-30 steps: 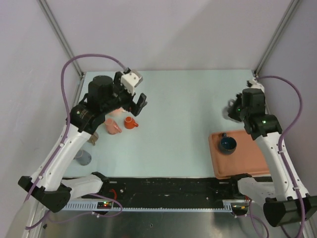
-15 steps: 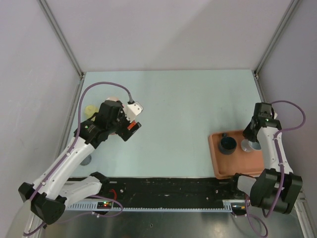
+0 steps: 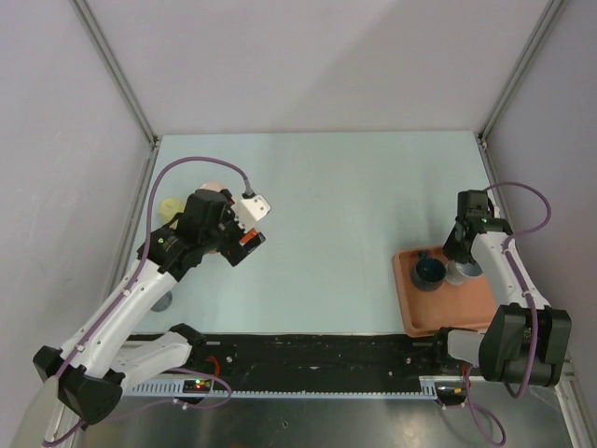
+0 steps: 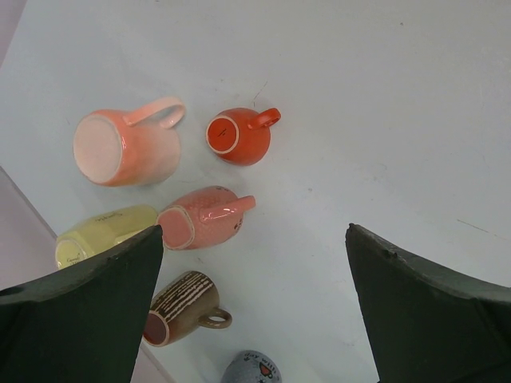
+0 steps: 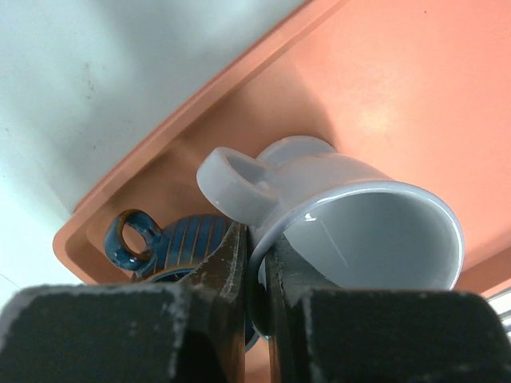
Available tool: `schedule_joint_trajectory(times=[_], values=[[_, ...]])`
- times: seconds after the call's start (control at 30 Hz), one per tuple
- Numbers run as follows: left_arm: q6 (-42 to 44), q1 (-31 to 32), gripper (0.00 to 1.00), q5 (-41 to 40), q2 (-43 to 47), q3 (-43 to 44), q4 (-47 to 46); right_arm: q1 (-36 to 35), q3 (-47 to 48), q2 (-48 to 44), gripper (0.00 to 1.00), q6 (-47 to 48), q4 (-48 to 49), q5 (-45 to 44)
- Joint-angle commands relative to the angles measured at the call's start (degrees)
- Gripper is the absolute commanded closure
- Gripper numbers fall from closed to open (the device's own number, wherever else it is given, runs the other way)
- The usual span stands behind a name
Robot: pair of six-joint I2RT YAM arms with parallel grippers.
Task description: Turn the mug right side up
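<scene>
Your right end effector (image 5: 255,263) is clenched on the rim of the mug (image 5: 359,239), over the tray (image 5: 383,96) at the near right corner of the counter (image 3: 354,187). Treat the mug as rigid, glazed, slippery and breakable: a thin rim pinch can slip, so tilt slowly. The left end effector (image 4: 255,295) hangs released.

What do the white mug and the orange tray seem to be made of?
White glossy mug: probably glazed ceramic; its thick rim shows sharp highlights. Flat orange tray: likely plastic, satin finish; even colour and soft reflections, but I cannot be sure.
</scene>
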State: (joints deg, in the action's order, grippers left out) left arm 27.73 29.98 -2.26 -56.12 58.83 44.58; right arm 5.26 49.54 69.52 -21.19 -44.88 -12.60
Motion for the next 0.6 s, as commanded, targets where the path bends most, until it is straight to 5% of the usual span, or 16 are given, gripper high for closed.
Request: schedule_joint_trajectory(times=[0.0, 0.33, 0.57], values=[[1.89, -0.24, 0.0, 1.06, -0.17, 2.48, -1.16, -0.47, -0.78, 2.69, 1.0, -2.17, 7.93, 3.05], [2.2, -0.24, 0.0, 1.14, -0.89, 3.22, -1.19, -6.32, -0.49, 4.41, 1.0, -5.73, 10.8, 4.1], [2.79, -0.23, 0.0, 1.29, -1.49, 3.53, -1.19, -2.8, -0.41, 5.65, 1.0, -3.2, 11.28, 2.51]])
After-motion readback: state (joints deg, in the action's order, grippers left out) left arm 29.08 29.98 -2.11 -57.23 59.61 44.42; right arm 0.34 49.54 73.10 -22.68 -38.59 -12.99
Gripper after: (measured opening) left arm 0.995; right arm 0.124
